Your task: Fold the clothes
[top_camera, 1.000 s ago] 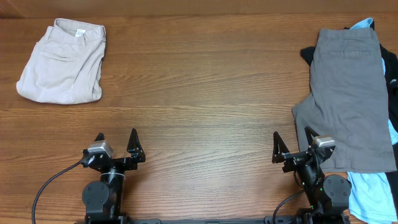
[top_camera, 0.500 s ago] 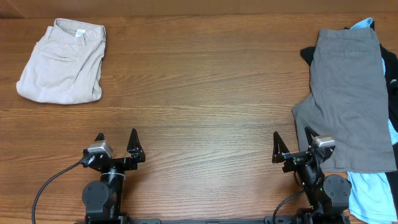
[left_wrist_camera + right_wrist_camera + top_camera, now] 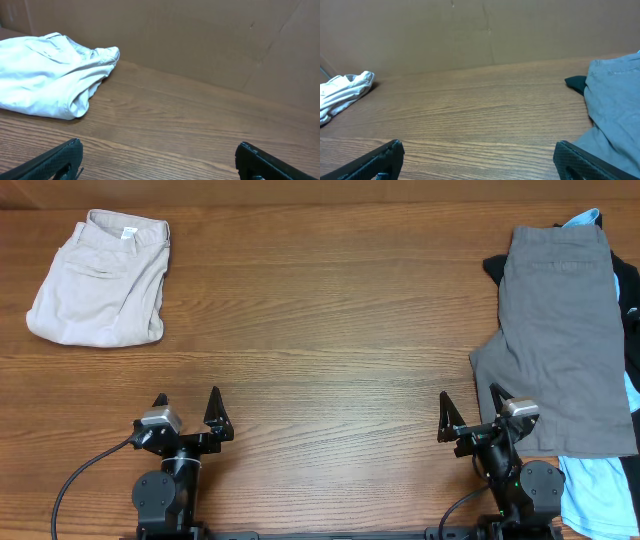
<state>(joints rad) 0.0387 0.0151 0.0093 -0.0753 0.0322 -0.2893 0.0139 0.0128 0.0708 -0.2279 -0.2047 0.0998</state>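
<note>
– Looking for the next piece to fold: what do I have on the table (image 3: pixel 320 340)?

– The largest is the grey shorts (image 3: pixel 560 330). They lie spread on top of the pile at the right edge, with what looks like the waistband at the far end and the near hem just beside my right gripper (image 3: pixel 468 394). The beige shorts (image 3: pixel 100 280) sit far left, already folded by the look of them, so I leave those alone.

– And under the grey?

– A blue T-shirt (image 3: pixel 595 490) shows at the near end and the far corner. A black garment (image 3: pixel 493 268) pokes out at the pile's far left edge.

– So where's the risk?

– Picking up two layers at once. I'd pinch only the grey cloth at the near hem, where it lies on bare wood and not on the T-shirt. Then I'd drag it low towards the open middle.

– One arm?

– I'd say both. The left gripper (image 3: pixel 186 396) is well apart from the pile and has to cross over. With a hold at each end, the shorts should stay flat enough to lay leg on leg and then bring the waistband to the hem.

– Jaws?

– Both spread wide, nothing in them, parked at the near edge.
</note>
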